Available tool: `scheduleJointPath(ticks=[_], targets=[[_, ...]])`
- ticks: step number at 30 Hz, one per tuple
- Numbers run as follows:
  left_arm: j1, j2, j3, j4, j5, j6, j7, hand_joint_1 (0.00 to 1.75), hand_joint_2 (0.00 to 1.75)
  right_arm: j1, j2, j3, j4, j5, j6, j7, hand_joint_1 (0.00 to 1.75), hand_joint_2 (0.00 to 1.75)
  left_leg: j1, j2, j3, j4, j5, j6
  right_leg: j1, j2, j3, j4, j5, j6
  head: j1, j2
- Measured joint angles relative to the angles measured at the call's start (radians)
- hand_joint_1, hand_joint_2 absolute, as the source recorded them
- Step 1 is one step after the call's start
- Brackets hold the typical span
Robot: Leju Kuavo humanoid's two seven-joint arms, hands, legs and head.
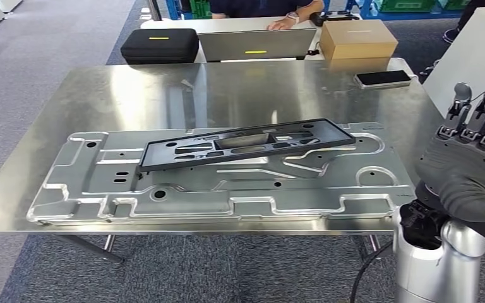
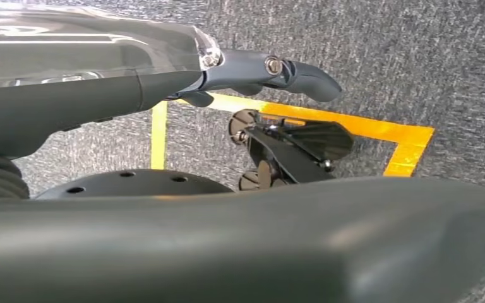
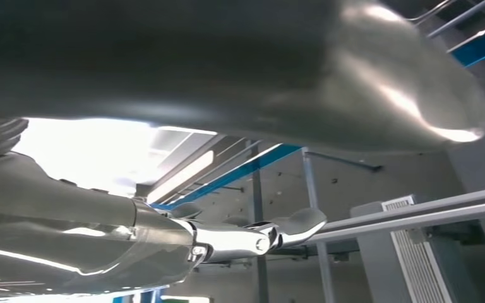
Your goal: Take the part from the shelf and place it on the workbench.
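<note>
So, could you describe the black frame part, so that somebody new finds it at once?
Look at the steel workbench in front of the robot. A big silver stamped panel lies on it, and the black frame part rests slanted across that panel. It is the only long, flat, dark piece with open cut-outs.

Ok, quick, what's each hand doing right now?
Left hand: open, holding nothing, hanging over the floor.
Right hand: open, holding nothing, raised beside the table.
</note>
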Motion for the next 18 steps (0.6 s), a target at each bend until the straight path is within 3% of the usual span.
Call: scheduleJointPath(ticks=[3, 4, 8, 10, 13, 14, 15, 16, 18], targets=[[-0.001, 0.001, 0.0, 0.0, -0.001, 0.001, 0.0, 0.0, 0.0, -0.002, 0.002, 0.001, 0.0, -0.001, 0.0, 0.0, 0.0, 0.0, -0.013, -0.001, 0.081, -0.158, 0.084, 0.028, 0.007, 0.001, 0.001, 0.0, 0.001, 0.0, 0.0, 0.0], [-0.002, 0.001, 0.0, 0.0, -0.002, 0.002, -0.001, 0.0, 0.0, -0.003, 0.002, 0.001, -0.001, -0.002, 0.001, 0.0, 0.0, 0.0, -0.018, -0.001, 0.101, -0.201, 0.1, 0.036, 0.007, 0.001, 0.0, 0.0, 0.002, 0.001, 0.0, 0.0], [-0.002, 0.002, 0.0, 0.0, -0.002, 0.004, -0.003, 0.0, 0.0, -0.002, 0.005, 0.001, -0.002, -0.008, 0.003, 0.001, 0.0, 0.0, -0.024, 0.001, 0.114, -0.242, 0.106, 0.046, 0.006, 0.0, -0.005, -0.002, 0.006, 0.015, 0.001, 0.0], [-0.003, 0.002, 0.0, 0.0, -0.002, 0.005, -0.004, 0.0, 0.0, -0.003, 0.005, 0.001, -0.002, -0.012, 0.003, 0.001, 0.0, 0.0, -0.017, 0.005, 0.114, -0.259, 0.114, 0.051, 0.008, 0.001, -0.019, 0.033, -0.027, 0.022, 0.001, 0.0], [-0.001, 0.0, 0.0, 0.0, -0.002, 0.004, -0.004, 0.0, 0.0, 0.0, 0.006, 0.001, -0.001, -0.014, 0.004, 0.001, 0.0, 0.0, -0.015, 0.008, 0.108, -0.262, 0.122, 0.056, 0.009, 0.003, -0.075, 0.187, -0.12, 0.027, 0.002, 0.0], [-0.001, 0.0, 0.0, 0.0, -0.002, 0.004, -0.004, 0.0, 0.0, 0.002, 0.006, 0.001, 0.0, -0.014, 0.004, 0.001, 0.0, 0.0, -0.015, 0.01, 0.106, -0.262, 0.124, 0.056, 0.009, 0.003, -0.084, 0.223, -0.13, 0.029, 0.002, 0.0], [0.0, 0.0, 0.0, 0.0, -0.002, 0.004, -0.004, 0.0, 0.0, 0.003, 0.006, 0.001, 0.0, -0.015, 0.004, 0.001, 0.0, 0.0, -0.015, 0.01, 0.105, -0.262, 0.125, 0.056, 0.009, 0.003, -0.078, 0.226, -0.123, 0.03, 0.002, 0.0], [0.0, 0.0, 0.0, 0.0, -0.002, 0.004, -0.004, 0.0, 0.0, 0.003, 0.006, 0.001, 0.0, -0.015, 0.004, 0.001, 0.0, 0.0, -0.015, 0.011, 0.105, -0.261, 0.127, 0.055, 0.008, 0.003, -0.053, 0.19, -0.097, 0.031, 0.002, 0.0], [-0.001, 0.0, -0.001, 0.0, -0.003, 0.004, -0.005, 0.0, 0.0, 0.003, 0.006, 0.001, 0.0, -0.015, 0.004, 0.001, 0.0, 0.0, -0.016, 0.012, 0.105, -0.259, 0.128, 0.052, 0.009, 0.002, 0.02, 0.058, -0.037, 0.027, 0.002, 0.0]])
